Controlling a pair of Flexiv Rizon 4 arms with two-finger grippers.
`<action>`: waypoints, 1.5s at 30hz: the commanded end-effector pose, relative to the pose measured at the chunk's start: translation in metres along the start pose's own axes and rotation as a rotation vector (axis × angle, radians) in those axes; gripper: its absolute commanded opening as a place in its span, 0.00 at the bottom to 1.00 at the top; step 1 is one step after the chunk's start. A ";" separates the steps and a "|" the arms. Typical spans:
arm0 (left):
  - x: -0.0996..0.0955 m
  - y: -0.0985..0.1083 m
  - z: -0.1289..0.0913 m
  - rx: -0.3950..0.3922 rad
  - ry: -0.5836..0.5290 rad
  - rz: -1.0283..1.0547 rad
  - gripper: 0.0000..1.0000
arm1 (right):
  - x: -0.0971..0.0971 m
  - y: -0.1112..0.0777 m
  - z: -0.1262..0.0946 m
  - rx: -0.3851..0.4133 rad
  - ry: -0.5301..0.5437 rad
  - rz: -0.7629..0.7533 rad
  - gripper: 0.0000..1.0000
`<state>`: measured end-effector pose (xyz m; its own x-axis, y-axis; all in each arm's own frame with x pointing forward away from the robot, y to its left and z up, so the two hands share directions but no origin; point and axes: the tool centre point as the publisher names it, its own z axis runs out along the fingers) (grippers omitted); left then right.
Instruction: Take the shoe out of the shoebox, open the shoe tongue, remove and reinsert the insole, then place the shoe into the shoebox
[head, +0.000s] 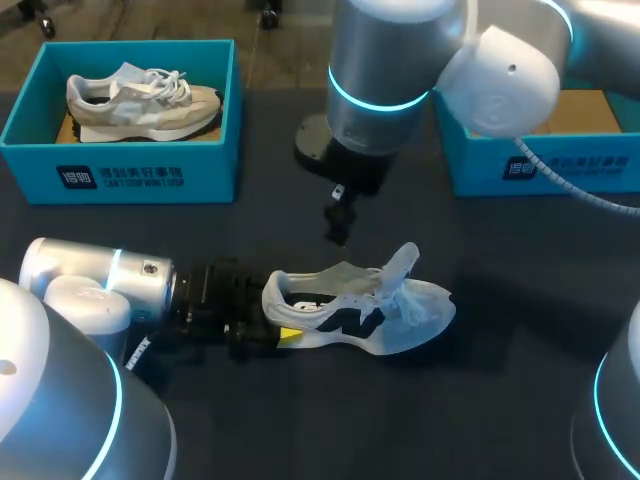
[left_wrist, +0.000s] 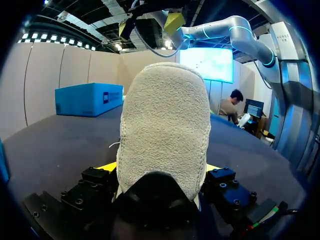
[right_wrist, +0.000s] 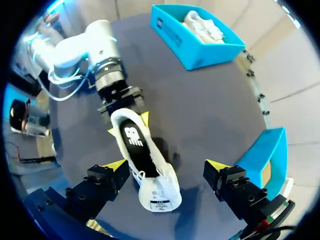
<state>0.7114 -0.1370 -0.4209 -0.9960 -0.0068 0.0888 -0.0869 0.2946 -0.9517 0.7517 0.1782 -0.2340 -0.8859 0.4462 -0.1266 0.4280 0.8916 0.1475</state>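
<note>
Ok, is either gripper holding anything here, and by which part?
The left gripper holds the white sneaker by its heel, a finger on each side. The right gripper hangs open above it, holding nothing.

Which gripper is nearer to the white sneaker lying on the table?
Left. The left gripper clamps the heel of the white sneaker from both sides; the right gripper hangs open above it, touching nothing.

The shoe (head: 355, 315) lay in the middle of the table (head: 500, 400), heel to our left and toe to our right. Our left gripper (head: 272, 318) sat at the heel, a finger touching each side. Our right gripper (head: 338, 222) hung above the shoe, fingers wide apart. The left shoebox (head: 120, 165) stood at the back left with a second shoe (head: 140, 100) in it. The right shoebox (head: 540, 165) stood at the back right.
</note>
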 end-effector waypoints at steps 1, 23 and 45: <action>-0.002 0.002 0.001 -0.004 0.001 -0.001 0.00 | 0.005 0.000 0.003 -0.008 0.027 0.018 1.00; -0.002 0.002 0.001 -0.004 0.001 -0.001 0.00 | 0.012 0.005 0.010 0.064 0.022 -0.135 1.00; -0.002 0.002 0.001 -0.004 0.001 -0.001 0.00 | 0.054 0.022 0.039 0.095 0.121 -0.435 0.00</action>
<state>0.7114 -0.1370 -0.4209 -0.9960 -0.0068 0.0888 -0.0868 0.2946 -0.9517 0.7149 0.2211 -0.2652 -0.9974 0.0417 -0.0594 0.0407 0.9990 0.0179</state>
